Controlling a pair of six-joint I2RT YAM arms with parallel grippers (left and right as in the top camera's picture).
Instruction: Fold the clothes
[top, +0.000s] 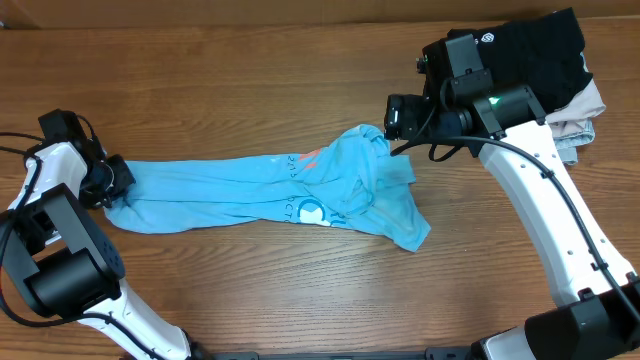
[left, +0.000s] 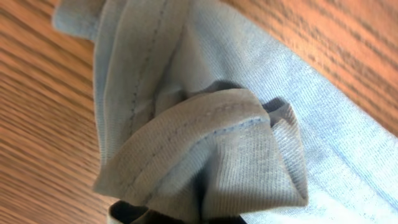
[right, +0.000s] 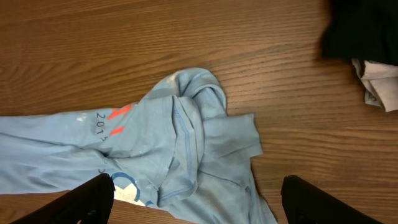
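The light blue T-shirt (top: 280, 190) lies stretched in a long band across the table, bunched at its right end, with white and orange-red print showing (right: 118, 118). My left gripper (top: 108, 183) is at the shirt's left end, shut on a hemmed fold of the fabric (left: 205, 155) that fills the left wrist view. My right gripper (top: 395, 118) is open and empty, above the table just right of the bunched end. Its two dark fingers spread wide above the shirt (right: 199, 199).
A black garment (top: 530, 50) lies on folded beige and pale garments (top: 580, 120) at the back right corner, also at the top right of the right wrist view (right: 360, 31). Bare wooden table (top: 250, 80) surrounds the shirt.
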